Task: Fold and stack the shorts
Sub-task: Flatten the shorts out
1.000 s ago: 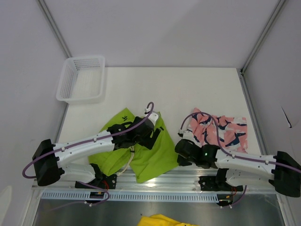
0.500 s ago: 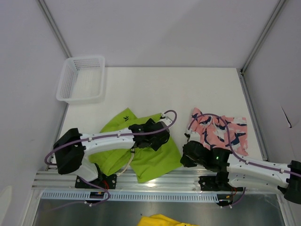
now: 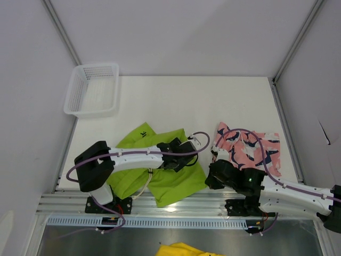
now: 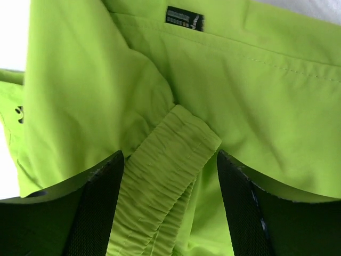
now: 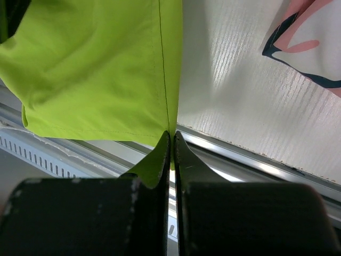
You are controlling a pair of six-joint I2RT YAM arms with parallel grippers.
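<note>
The lime green shorts (image 3: 170, 178) lie rumpled at the near edge of the table, left of centre. My left gripper (image 3: 184, 157) hangs over their right part, open, with the gathered elastic waistband (image 4: 165, 170) between its fingers (image 4: 98, 213). My right gripper (image 3: 209, 178) is at the shorts' right near corner and is shut on that green edge (image 5: 165, 114). The pink shorts with the navy-and-white print (image 3: 250, 149) lie spread flat at the right, with a corner in the right wrist view (image 5: 314, 42).
A white mesh basket (image 3: 93, 89) stands at the back left corner of the table. A metal rail (image 3: 186, 201) runs along the near edge, right under my right gripper. A yellow cloth (image 3: 184, 249) lies below the rail.
My left gripper has turned and come down over the green shorts at their right part. My right gripper is still at the shorts' near right corner.
</note>
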